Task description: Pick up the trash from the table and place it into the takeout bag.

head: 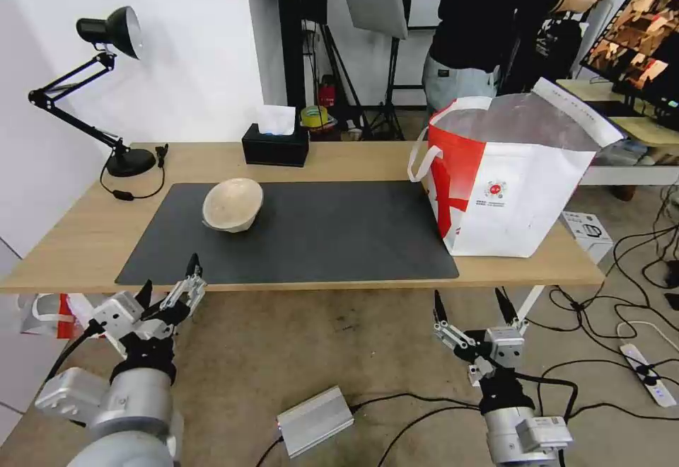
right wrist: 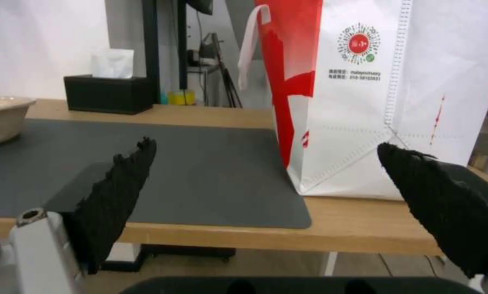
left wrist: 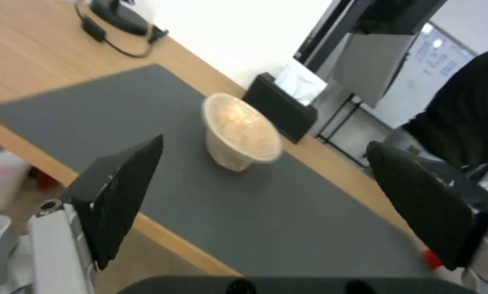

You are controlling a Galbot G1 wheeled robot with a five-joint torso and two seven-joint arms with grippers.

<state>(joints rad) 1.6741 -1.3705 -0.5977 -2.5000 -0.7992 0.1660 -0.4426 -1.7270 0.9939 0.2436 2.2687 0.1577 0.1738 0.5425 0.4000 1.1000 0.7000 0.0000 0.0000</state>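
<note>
I see one piece of trash on the table (head: 353, 163): the beige pulp bowl (head: 233, 204), standing on the left part of the dark grey mat (head: 339, 233), tilted a little to one side. My left gripper (head: 170, 284) hangs in front of the near table edge, above the height of the table top, with its fingers spread apart and nothing between them. The bowl lies ahead of it and slightly to the right, so I judge the left arm is clearly the nearer one. My right gripper (head: 474, 303) is also open and empty, in front of the table, close to the takeout bag (head: 506, 177), which stands upright at the right end with its mouth open.

The bowl is round, so no long axis matters; its rim is thin, and the pulp surface looks matte and rough. The bag is boxy, with foil lining.
</note>
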